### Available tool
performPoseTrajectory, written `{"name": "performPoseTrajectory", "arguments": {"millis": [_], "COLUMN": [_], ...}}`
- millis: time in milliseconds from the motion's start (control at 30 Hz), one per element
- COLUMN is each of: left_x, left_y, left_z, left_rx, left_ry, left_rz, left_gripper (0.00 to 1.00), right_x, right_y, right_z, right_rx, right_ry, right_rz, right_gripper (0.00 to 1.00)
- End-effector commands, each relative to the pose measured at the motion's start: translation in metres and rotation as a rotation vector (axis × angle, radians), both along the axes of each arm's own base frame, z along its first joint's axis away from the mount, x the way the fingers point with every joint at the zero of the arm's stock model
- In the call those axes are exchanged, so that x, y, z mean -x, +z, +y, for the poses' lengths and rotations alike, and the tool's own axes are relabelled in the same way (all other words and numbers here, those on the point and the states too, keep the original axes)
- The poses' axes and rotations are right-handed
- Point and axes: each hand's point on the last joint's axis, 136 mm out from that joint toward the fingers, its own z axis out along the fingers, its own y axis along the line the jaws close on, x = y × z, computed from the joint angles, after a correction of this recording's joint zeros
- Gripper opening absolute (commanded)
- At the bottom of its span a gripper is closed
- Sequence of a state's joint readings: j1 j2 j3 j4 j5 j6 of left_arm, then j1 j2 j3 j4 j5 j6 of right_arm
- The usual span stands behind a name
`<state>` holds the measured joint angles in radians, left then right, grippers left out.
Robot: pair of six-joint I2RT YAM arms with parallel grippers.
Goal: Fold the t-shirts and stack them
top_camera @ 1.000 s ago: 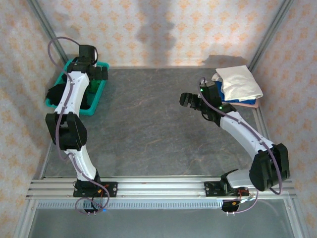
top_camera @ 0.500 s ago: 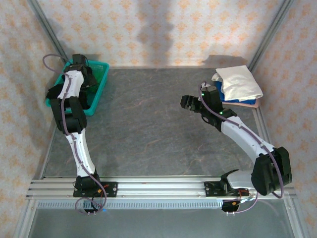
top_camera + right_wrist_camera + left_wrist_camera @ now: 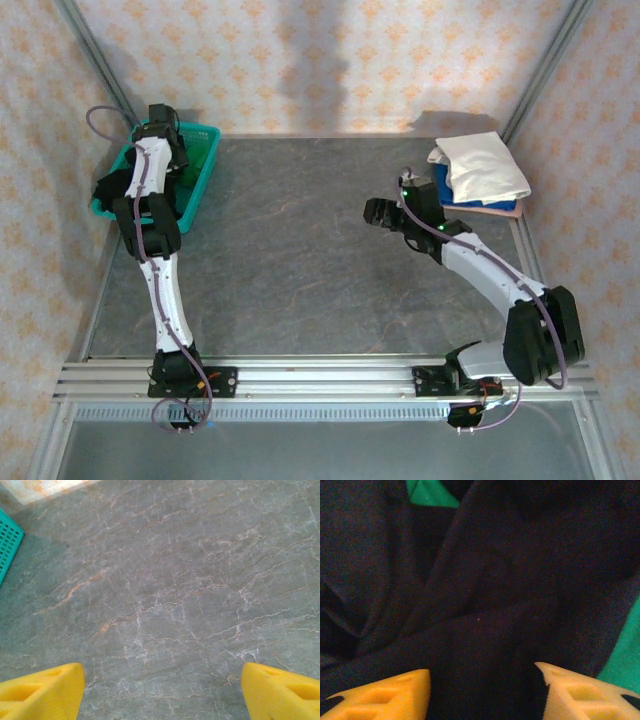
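We are hovering left tool (image 3: 482, 672), fingers apart, over black t-shirt (image 3: 485, 580) in basket (image 3: 203, 175) for pickup; right tool (image 3: 162, 667), also apart, idling above surface (image 3: 175, 580).

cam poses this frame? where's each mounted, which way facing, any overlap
Top external: above and behind the bases, looking down on the table; left arm and right arm whole.
Left wrist: on the left arm, aimed down at the black t-shirt; open left gripper at bottom.
Right wrist: on the right arm, aimed down at bare table, teal basket corner upper left; open right gripper at bottom.
Shared: top external and right wrist both show table and basket.
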<state>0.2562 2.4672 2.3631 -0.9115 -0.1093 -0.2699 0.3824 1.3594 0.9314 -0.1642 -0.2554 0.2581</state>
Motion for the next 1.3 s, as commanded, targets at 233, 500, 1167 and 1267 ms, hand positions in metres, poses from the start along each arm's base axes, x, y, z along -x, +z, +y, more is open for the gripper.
{"name": "performPoseTrajectory", "arguments": {"millis": [233,500,1167,1267], "left_x": [0.015,0.049,0.185,0.195], "left_y": [0.095,0.205,0.576,0.584], "left_z": [-0.014,-0.025,-0.244,-0.281], "left_rx": [0.036,-0.025,0.152,0.215], "left_ry": [-0.055,-0.089,-0.616,-0.724], "left_rz": [-0.125,-0.312,-1.399,-1.433], "left_gripper": [0.0,0.0,0.0,0.0], "right_x": [-0.007,-0.004,0.004,0.01], "right_y": [0.018,0.029,0.085,0.093], "right_z": [0.002,0.001,0.009,0.005], "right_rx": [-0.014,-0.033,-0.139,-0.141], "right_ry": [0.007,-0.001,0.035,0.028], "right_rz": [-0.038,-0.069,-0.172,-0.199], "right_gripper": [0.73,0.69,0.63,0.62]}}
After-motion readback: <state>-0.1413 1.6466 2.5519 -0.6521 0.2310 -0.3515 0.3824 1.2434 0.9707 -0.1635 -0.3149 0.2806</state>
